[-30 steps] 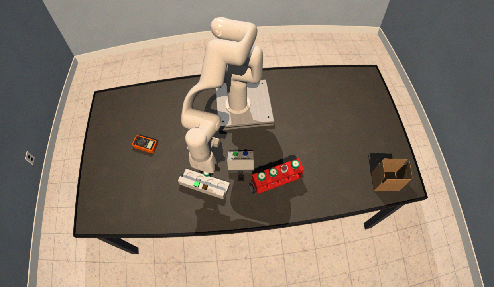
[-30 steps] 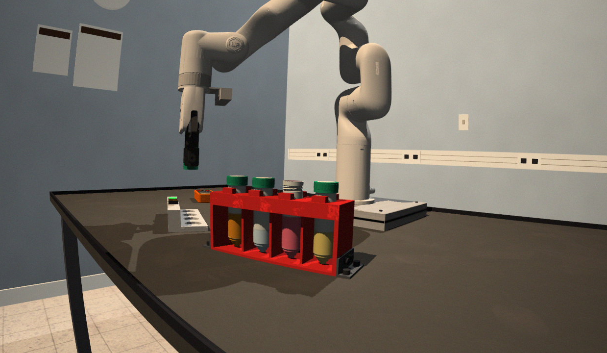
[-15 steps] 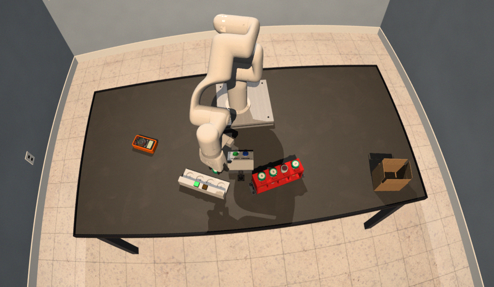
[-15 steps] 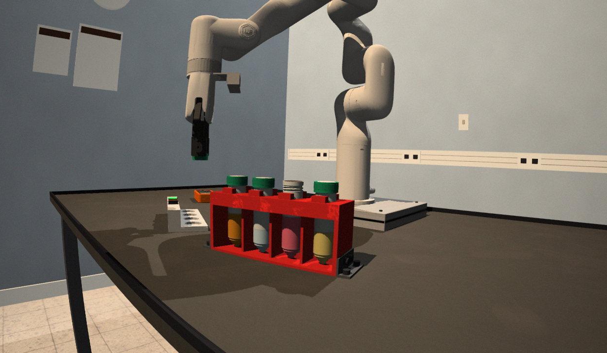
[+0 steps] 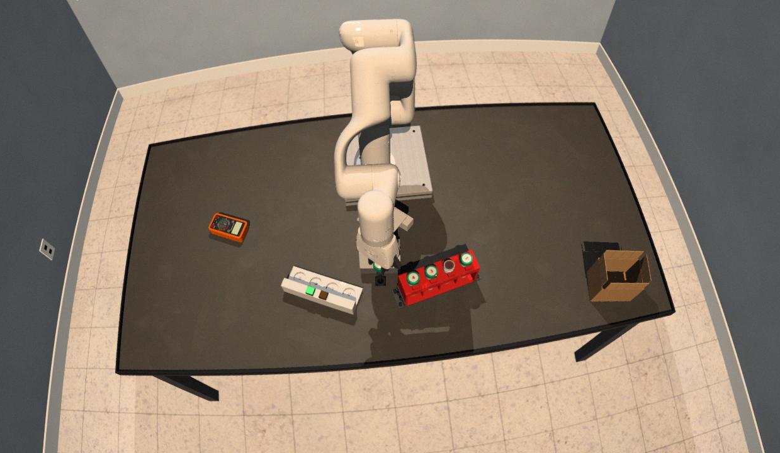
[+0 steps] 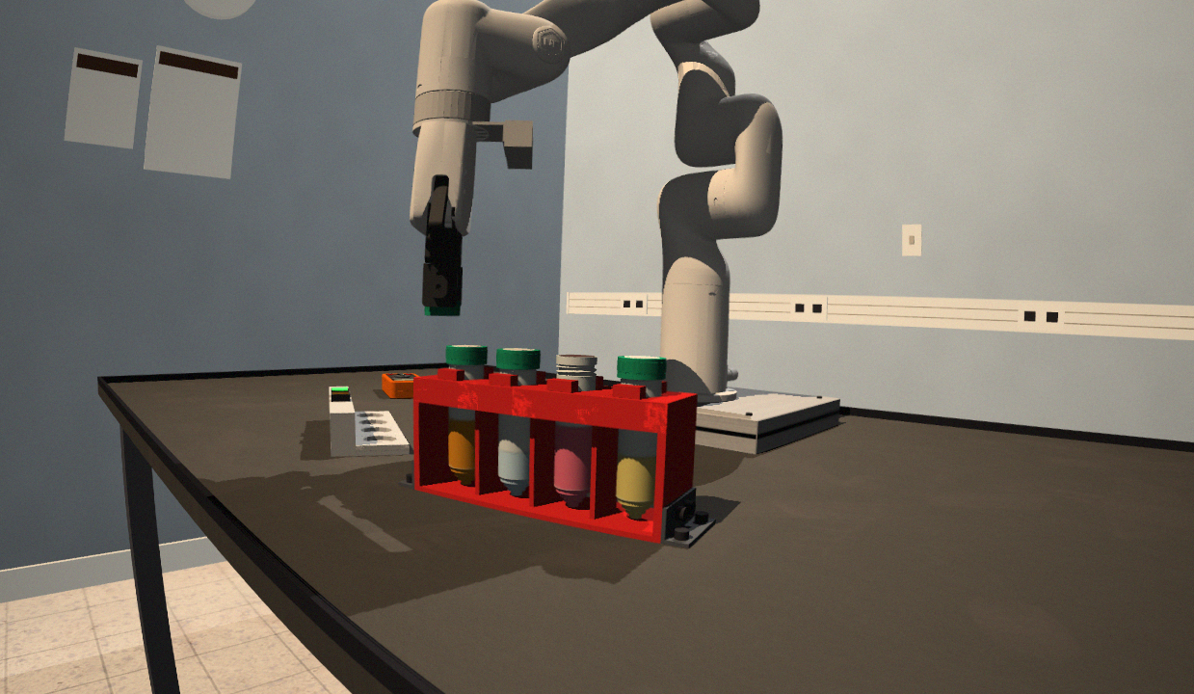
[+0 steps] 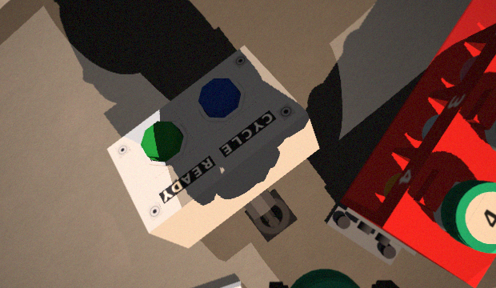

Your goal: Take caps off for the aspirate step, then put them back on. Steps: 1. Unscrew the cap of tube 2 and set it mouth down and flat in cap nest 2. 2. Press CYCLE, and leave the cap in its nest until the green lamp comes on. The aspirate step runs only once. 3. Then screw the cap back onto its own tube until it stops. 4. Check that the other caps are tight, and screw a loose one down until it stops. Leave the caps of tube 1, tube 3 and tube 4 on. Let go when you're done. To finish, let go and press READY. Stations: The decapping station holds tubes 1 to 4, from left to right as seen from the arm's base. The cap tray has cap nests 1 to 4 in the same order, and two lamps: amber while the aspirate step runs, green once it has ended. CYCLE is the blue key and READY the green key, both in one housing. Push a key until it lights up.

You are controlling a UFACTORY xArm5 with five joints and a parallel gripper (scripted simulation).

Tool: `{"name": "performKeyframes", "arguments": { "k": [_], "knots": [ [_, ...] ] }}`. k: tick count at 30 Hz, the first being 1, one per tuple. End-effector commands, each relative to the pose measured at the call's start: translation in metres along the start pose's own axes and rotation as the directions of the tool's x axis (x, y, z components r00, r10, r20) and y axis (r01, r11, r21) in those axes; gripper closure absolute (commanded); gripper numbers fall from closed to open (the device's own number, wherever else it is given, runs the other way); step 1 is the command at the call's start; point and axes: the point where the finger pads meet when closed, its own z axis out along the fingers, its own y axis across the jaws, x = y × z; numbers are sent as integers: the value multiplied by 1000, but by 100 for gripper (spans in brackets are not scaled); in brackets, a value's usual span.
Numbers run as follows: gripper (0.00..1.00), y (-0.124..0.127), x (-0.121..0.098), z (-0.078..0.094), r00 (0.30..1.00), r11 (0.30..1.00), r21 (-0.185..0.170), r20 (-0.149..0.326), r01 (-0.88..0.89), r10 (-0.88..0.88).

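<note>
Dark brown table (image 5: 212,338) on a tiled floor, seen from above, with grey-blue walls around it. At the far left of the table lies an orange meter (image 5: 228,226). Next, nearer the front edge, sits a white cap tray (image 5: 302,291) whose green lamp (image 5: 310,290) is lit. Between the tray and the rack, the gripper (image 6: 439,304) is held high above the table, closed on a green cap (image 7: 324,278) seen at the bottom edge of the wrist view. Directly below it is a key box (image 7: 248,172) with a green key (image 7: 162,141) and a blue key (image 7: 219,98). To the right stands a red tube rack (image 6: 553,413); three tubes are capped, and one tube (image 6: 575,363) is left open. At the far right stands an open cardboard box (image 5: 617,275).
</note>
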Motion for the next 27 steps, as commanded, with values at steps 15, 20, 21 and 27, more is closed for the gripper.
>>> {"name": "performKeyframes", "arguments": {
  "k": [15, 20, 21, 27],
  "knots": [
    [100, 100, 81, -2, 1000, 1000, -5, 3, -3, 3],
    [100, 128, 105, -2, 1000, 1000, -5, 3, -3, 3],
    [100, 134, 109, -2, 1000, 1000, -5, 2, -3, 3],
    [100, 144, 118, -2, 1000, 1000, -5, 2, -3, 3]
  ]
}}
